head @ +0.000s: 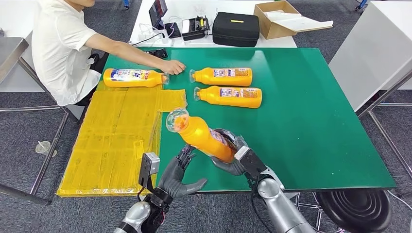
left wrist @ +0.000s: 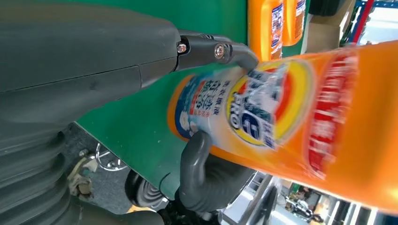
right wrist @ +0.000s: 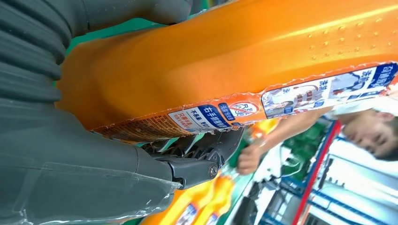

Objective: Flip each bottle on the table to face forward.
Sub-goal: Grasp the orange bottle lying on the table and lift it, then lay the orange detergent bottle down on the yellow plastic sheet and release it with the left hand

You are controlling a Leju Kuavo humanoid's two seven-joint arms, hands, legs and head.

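green table point(head: 316, 121) | yellow sheet point(head: 116, 141) at its left | grey carpet point(head: 19, 141)

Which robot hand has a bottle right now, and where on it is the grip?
The right robot hand holds the orange bottle by its lower body, near the base, cap end tilted up. The left robot hand holds nothing.

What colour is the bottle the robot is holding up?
Orange, with a clear cap and a blue, white and yellow label; the held bottle shows best in the head view.

A black case point(head: 236, 28) and open cardboard box point(head: 277, 18) sit beyond the green table point(head: 311, 121).
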